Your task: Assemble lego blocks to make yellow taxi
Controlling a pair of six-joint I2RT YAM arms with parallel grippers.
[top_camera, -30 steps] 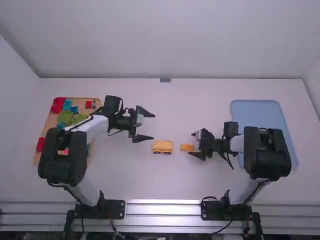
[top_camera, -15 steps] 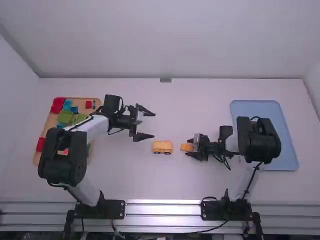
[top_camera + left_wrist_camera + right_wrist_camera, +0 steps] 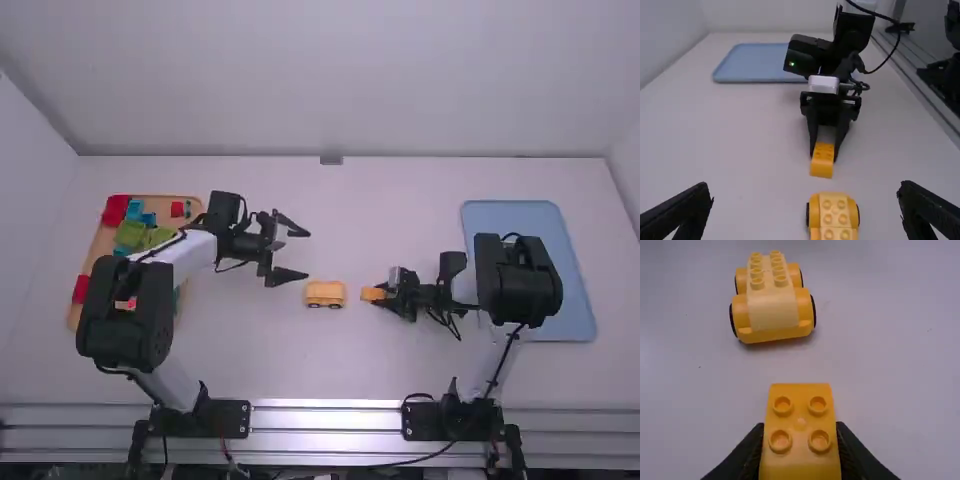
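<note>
Misalignment looks the likeliest trouble: if the right claw point(image 3: 384, 293) brings its block point(image 3: 800, 432) over askew, the studs may not meet, and pressing could tip the wheeled base point(image 3: 325, 294) or send it rolling, since nothing steadies it. A slim hold on the smooth sides might also let the block twist under that push.

The block is deep yellow, with four round studs on top and a sloping face. The base has dark-rimmed wheels under rounded yellow fenders and a paler studded strip along its top. It stands upright around the middle of the table point(image 3: 340, 375); the block is near it, towards the table's right edge, clenched between the right claw's fingers. The left claw point(image 3: 307, 252) is spread wide and empty, near the base.
</note>
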